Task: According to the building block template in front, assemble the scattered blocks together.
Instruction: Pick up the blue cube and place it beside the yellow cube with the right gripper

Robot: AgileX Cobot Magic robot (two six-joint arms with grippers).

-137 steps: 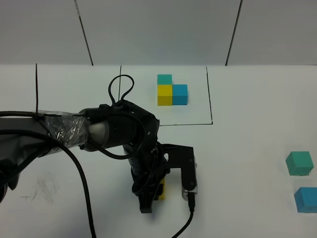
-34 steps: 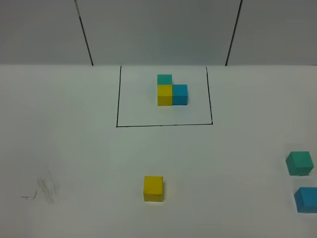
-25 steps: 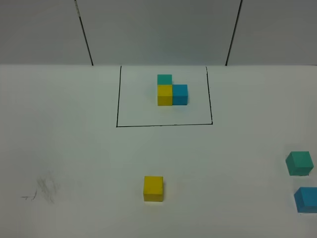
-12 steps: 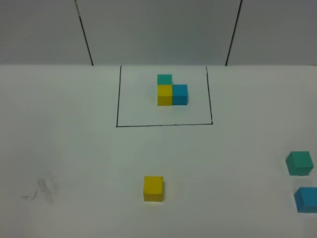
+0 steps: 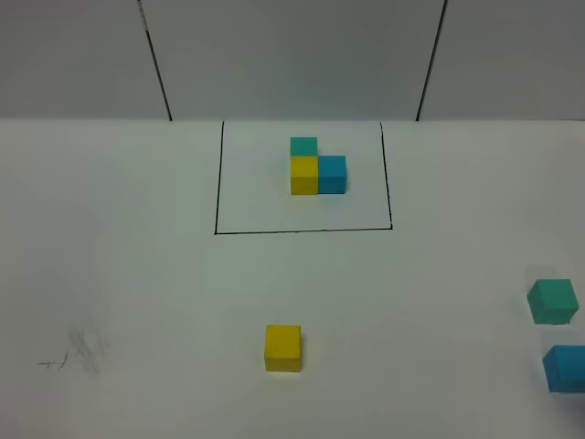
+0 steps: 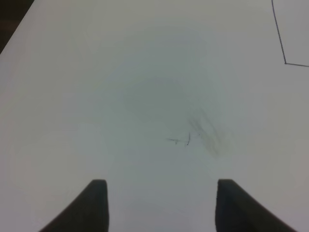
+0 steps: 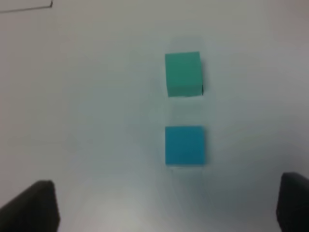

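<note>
Yellow block (image 5: 283,347) alone; teal block (image 7: 183,73), blue block (image 7: 184,145) before right tool (image 7: 166,205); left tool (image 6: 161,205) likewise spread, empty.

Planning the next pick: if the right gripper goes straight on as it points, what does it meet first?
Probably the blue cube, lying ahead of the open right gripper; the teal-green cube sits beyond it. Depth is unclear.

Bare table (image 5: 146,293) surrounds the yellow block (image 5: 283,347). Well to its right, the teal-green block (image 5: 552,301) and blue block (image 5: 565,368) leave only a narrow gap between them; the template (image 5: 315,167) stands well beyond it.
</note>
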